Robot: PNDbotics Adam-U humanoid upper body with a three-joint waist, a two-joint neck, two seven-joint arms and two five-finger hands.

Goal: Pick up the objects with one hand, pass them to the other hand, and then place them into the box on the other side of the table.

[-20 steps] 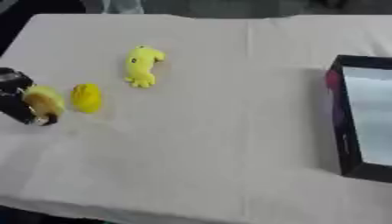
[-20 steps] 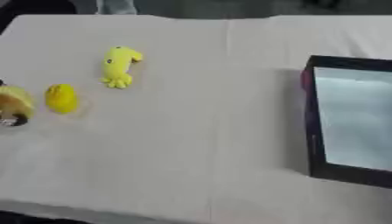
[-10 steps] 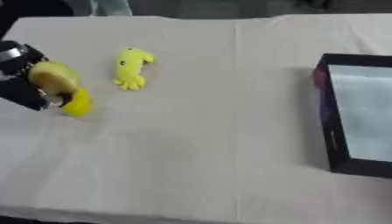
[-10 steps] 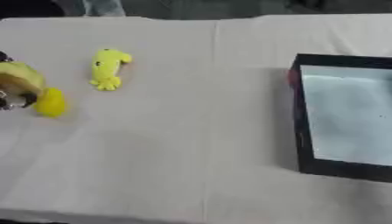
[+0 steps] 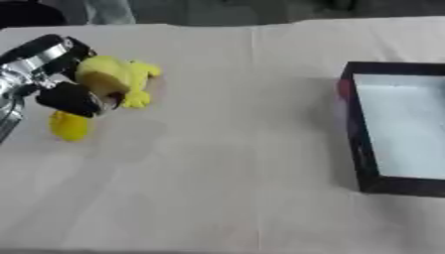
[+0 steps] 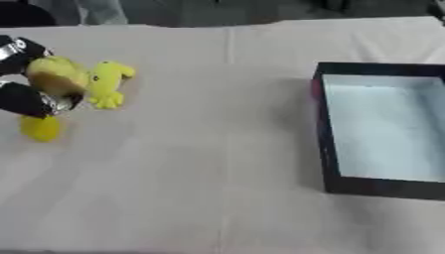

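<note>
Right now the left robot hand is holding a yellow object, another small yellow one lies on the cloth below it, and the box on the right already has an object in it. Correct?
Not quite: the box is empty; the right eye view shows only its bare pale floor. The rest holds: the left robot hand holds a yellow object, and a small yellow one lies on the cloth below it.

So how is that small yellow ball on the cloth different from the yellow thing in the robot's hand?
The small round yellow ball lies untouched on the cloth; the dull-yellow rounded object is held in the left hand. The ball is brighter and looks smaller. Both are yellow and rounded, on the table's left.
</note>
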